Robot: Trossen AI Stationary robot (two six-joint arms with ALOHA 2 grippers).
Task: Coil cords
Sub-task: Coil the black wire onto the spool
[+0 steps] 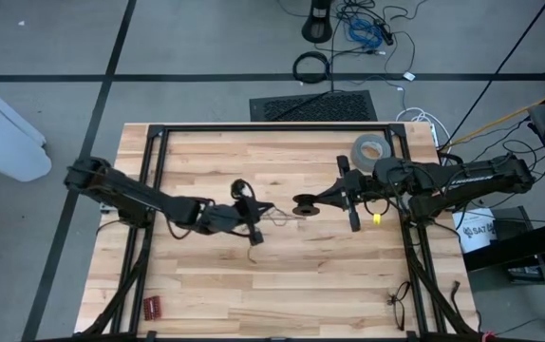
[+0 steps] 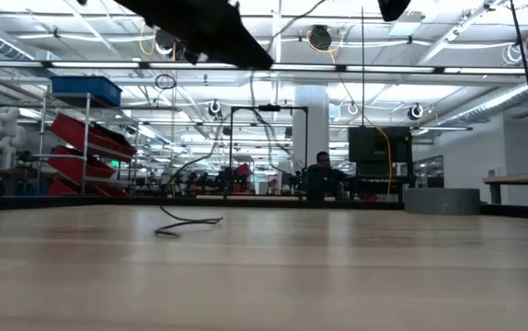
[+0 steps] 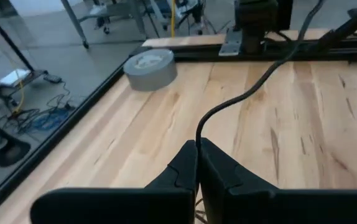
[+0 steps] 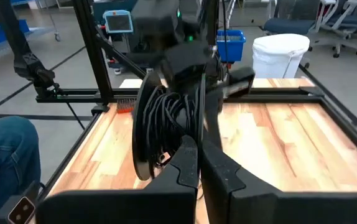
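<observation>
The black cord is partly wound into a coil that is held above the middle of the table. My right gripper is shut on this coil's spool. A free length of cord runs from the coil to my left gripper, which is shut on it just left of the coil. Another stretch loops beside the left gripper. Its loose end lies on the table. My left gripper pinches a single strand of the cord between its two fingertips, coming roughly level from the table's left. The strand leaves the fingertips upward and bends in a slack curve toward the right arm, clear of the wood. My right gripper pinches the rim of one flange of the coil's spool between its two fingers. It comes roughly level from the table's right. The coil stands on edge in front of the fingers, lifted clear of the table.
A grey tape roll lies at the far right of the table. A small red object sits near the left front corner, a dark tangle near the right front. Black frame rails border the table. A thicker cable ring lies on the floor beyond.
</observation>
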